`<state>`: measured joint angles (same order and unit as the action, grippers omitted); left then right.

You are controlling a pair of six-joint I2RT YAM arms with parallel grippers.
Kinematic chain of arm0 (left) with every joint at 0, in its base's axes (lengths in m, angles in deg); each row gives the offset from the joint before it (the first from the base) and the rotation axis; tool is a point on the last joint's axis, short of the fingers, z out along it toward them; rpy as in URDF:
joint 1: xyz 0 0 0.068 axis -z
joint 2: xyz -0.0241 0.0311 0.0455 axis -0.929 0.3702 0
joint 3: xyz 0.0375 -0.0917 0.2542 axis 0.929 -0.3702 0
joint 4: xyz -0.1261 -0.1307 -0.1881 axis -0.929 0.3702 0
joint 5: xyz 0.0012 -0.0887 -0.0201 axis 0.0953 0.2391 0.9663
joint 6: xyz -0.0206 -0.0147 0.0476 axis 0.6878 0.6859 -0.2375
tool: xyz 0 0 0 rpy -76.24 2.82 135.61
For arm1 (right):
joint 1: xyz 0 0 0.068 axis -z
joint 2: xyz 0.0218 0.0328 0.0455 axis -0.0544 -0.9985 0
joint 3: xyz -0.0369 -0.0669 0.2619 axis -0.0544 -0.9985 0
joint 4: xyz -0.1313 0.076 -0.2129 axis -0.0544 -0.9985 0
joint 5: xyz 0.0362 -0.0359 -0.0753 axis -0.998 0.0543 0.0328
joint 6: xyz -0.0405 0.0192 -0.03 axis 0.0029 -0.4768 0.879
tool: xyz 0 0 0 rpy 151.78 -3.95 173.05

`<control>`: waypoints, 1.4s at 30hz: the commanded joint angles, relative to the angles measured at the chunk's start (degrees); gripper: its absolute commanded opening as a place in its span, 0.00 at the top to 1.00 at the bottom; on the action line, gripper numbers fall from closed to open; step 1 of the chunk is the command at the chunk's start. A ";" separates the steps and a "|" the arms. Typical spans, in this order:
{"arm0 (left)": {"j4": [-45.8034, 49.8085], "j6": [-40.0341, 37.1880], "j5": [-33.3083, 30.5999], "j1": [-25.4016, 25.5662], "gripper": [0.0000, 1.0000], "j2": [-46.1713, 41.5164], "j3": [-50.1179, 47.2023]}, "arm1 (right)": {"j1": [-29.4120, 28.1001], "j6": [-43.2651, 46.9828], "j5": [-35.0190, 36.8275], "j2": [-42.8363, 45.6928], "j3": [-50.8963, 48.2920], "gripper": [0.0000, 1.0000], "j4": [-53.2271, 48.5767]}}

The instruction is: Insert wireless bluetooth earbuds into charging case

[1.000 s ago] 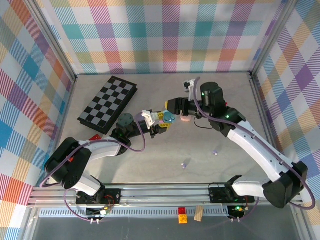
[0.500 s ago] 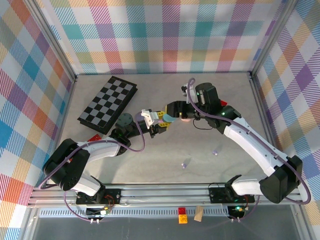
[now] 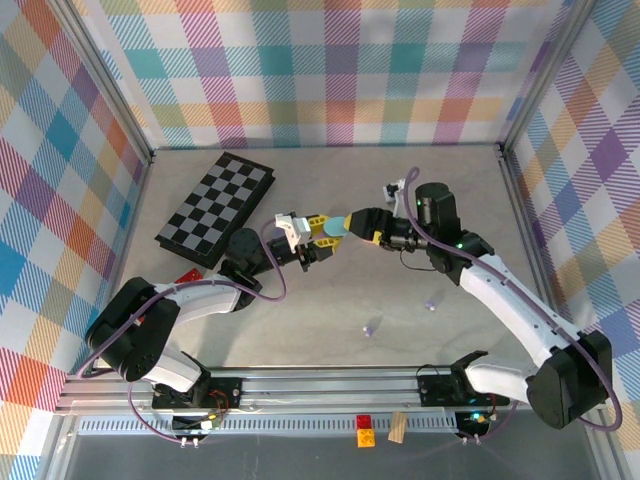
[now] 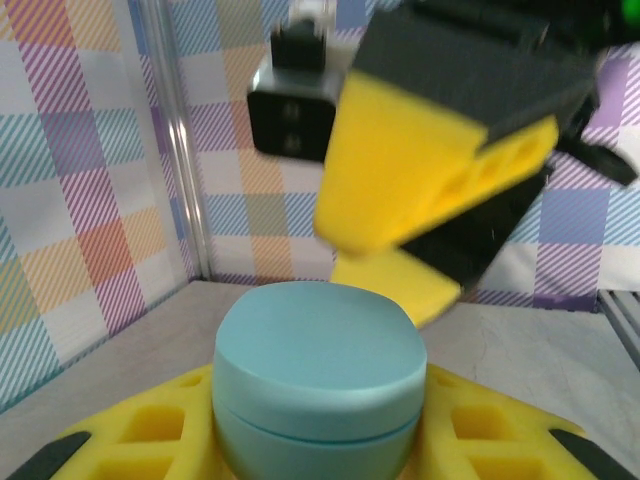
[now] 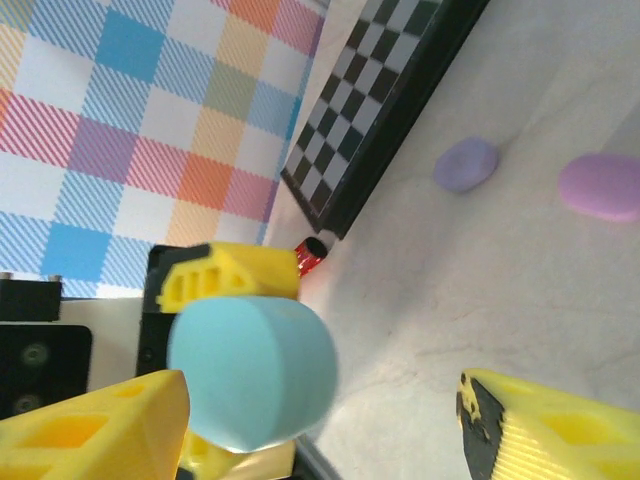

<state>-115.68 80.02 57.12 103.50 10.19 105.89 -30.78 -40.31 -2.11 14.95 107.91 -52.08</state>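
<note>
A folded black-and-white chessboard (image 3: 215, 208) lies at the far left of the grey table (image 3: 330, 300). A long red tube (image 3: 189, 277) sits just nearer than it. Off the near edge, a red and yellow block (image 3: 365, 431) rests beside a wooden block (image 3: 398, 427).

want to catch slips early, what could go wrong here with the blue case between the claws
The open right claw crowds the light blue pebble-shaped plastic case held in the left claw; a bump could knock it loose. The case looks closed, so prying it open may twist it out.
</note>
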 commanded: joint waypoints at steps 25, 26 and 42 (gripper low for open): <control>0.58 -0.17 0.79 0.20 0.27 -1.52 0.30 | 2.35 -14.85 -4.72 -1.77 -8.75 0.86 24.86; 1.32 -0.38 0.52 0.20 0.21 -1.93 -0.22 | 2.77 -13.66 -2.86 -1.14 -9.39 0.86 23.58; 44.23 -16.41 6.72 0.02 0.00 -7.45 5.26 | 7.70 -6.96 16.55 -9.04 -21.14 0.84 19.55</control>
<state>-79.10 68.06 61.43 103.43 3.90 109.59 -23.30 -48.27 12.60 8.00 87.54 -36.17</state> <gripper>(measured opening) 0.997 0.237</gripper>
